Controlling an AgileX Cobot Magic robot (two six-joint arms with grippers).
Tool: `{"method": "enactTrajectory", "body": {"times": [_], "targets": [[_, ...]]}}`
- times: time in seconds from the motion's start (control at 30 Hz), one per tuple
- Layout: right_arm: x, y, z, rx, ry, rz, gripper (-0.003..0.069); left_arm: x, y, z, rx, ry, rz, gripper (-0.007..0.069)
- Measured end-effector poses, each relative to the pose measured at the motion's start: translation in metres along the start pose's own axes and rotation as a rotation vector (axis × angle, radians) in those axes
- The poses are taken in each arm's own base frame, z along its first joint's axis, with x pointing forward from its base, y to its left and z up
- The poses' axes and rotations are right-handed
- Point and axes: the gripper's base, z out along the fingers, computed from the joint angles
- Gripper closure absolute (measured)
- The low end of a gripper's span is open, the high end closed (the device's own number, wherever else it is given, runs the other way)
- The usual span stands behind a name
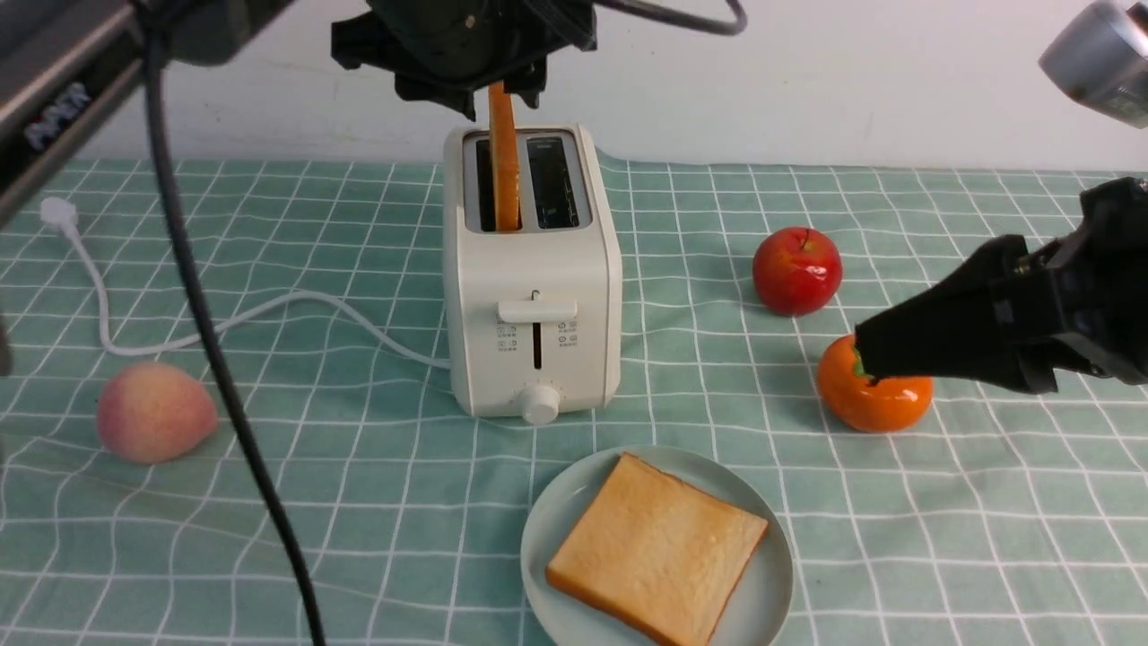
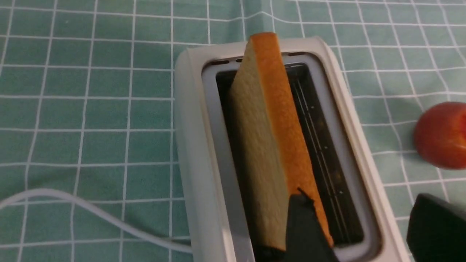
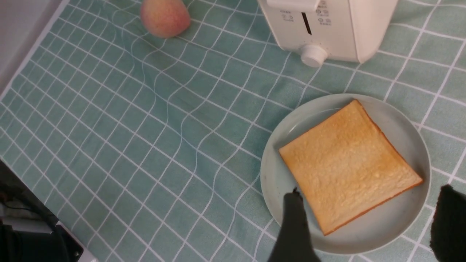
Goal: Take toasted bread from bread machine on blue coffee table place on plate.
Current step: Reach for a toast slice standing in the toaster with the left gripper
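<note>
Meeting a white wall (image 1: 852,81) — the blue coffee table (image 1: 377,520), teal-checked, rippled.

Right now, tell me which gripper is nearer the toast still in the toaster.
Left. The left gripper hangs directly over the toast standing in the toaster; the right gripper is far off to the right, above the orange fruit.

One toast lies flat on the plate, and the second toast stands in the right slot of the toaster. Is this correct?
No, the slot is wrong. The front view shows the second toast standing in the left slot of the toaster; the right slot is empty. The other toast lies flat on the plate.
</note>
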Motion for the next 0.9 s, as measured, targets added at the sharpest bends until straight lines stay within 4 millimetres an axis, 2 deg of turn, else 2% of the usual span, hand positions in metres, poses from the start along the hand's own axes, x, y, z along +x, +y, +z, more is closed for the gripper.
{"method": "enactTrajectory", "body": {"times": [0.17, 0.3, 0.53, 0.57, 0.67, 0.8, 0.9], "targets": [[0.001, 0.000, 0.000, -0.004, 0.010, 0.000, 0.0182, 0.008, 0.001, 0.030, -0.031, 0.013, 0.031, 0.0248], [0.001, 0.001, 0.000, -0.007, 0.015, 0.000, 0.0182, 0.007, 0.003, 0.032, -0.054, 0.000, 0.057, 0.0268], [0.001, 0.001, 0.000, -0.006, 0.016, -0.001, 0.0182, -0.001, 0.018, 0.031, -0.090, -0.022, 0.043, 0.0440], [0.001, 0.001, 0.000, -0.006, 0.016, -0.001, 0.0182, -0.004, 0.026, 0.032, -0.094, -0.020, 0.016, 0.0496], [0.002, 0.001, 0.000, -0.007, 0.017, -0.001, 0.0182, -0.007, 0.035, 0.033, -0.107, -0.021, -0.027, 0.0552], [0.002, 0.001, 0.000, -0.007, 0.017, -0.001, 0.0182, -0.009, 0.039, 0.032, -0.126, -0.034, -0.047, 0.0548], [0.002, 0.000, 0.000, -0.005, 0.018, -0.002, 0.0182, -0.010, 0.031, 0.023, -0.131, -0.058, -0.018, 0.0447]]}}
